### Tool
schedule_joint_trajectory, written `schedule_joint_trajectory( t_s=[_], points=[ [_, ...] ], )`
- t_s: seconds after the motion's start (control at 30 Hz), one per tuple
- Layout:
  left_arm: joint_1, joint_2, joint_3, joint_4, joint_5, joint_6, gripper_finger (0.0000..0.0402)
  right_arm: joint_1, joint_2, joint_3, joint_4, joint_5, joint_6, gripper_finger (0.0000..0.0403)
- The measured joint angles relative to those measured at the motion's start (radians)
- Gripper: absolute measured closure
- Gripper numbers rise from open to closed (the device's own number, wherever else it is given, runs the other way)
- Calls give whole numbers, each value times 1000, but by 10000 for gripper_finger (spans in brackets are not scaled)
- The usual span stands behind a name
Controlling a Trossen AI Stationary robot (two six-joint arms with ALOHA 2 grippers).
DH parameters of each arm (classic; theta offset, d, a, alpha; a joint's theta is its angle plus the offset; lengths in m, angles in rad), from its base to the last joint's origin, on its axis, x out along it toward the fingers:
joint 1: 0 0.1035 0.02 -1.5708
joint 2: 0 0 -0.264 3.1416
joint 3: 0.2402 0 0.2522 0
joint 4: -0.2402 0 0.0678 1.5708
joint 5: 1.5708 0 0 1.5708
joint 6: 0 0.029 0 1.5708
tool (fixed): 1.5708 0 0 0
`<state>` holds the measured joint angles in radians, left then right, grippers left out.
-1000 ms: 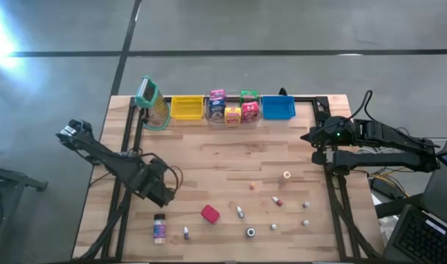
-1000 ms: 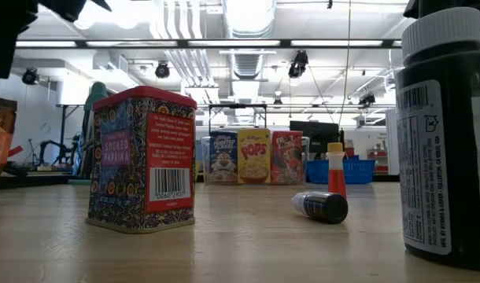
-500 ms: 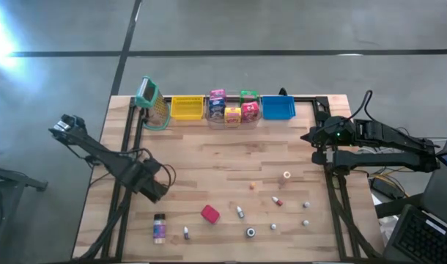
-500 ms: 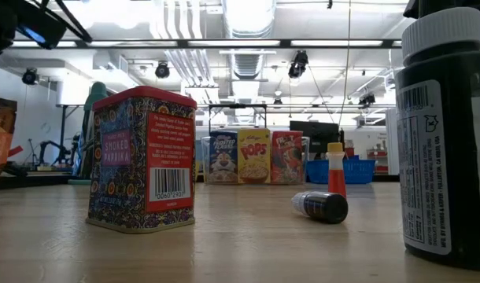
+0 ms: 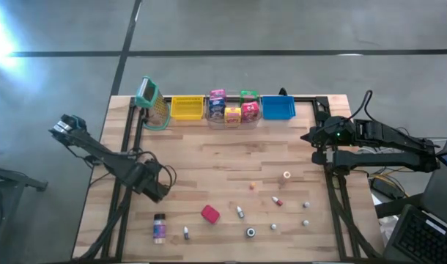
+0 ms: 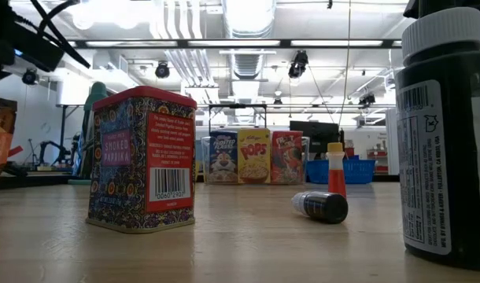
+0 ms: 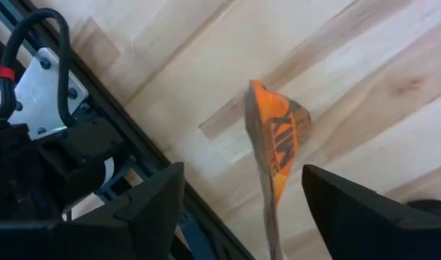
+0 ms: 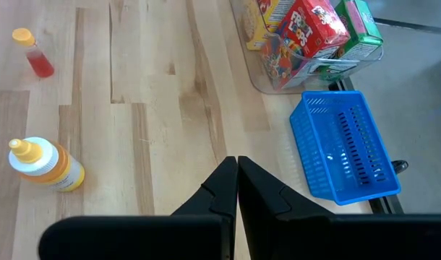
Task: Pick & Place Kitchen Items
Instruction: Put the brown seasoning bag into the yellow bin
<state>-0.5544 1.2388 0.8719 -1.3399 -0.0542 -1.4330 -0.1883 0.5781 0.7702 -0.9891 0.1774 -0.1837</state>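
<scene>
An orange packet (image 7: 277,148) stands on edge on the wooden table (image 5: 231,158), between the fingers of my open left gripper (image 7: 242,177), which points straight down near the table's left side (image 5: 154,185); neither finger touches it. A red tin (image 5: 209,214), a purple-labelled jar (image 5: 159,229) and several tiny bottles (image 5: 240,212) lie toward the near edge. My right gripper (image 8: 237,180) waits shut above the table's right side (image 5: 316,138).
Yellow bin (image 5: 186,108), clear bin with small boxes (image 5: 231,108) and blue bin (image 5: 277,108) line the far edge. A green-topped bag (image 5: 152,104) leans at the far left. Black frame rails (image 5: 128,147) run along both sides. The table's middle is bare wood.
My left gripper has come down toward the table and shifted slightly toward the left edge, still pointing down over the orange packet. The packet and the other items have stayed in place.
</scene>
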Motion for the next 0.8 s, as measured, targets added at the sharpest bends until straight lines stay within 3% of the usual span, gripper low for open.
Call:
schedule_joint_trajectory(
  t_s=[0.47,0.8],
  points=[
    [10,0,-7,55,-11,-3,279,0,0,0,0,0,0,394],
    [10,0,-7,56,10,29,353,0,0,0,0,0,0,394]
  ],
)
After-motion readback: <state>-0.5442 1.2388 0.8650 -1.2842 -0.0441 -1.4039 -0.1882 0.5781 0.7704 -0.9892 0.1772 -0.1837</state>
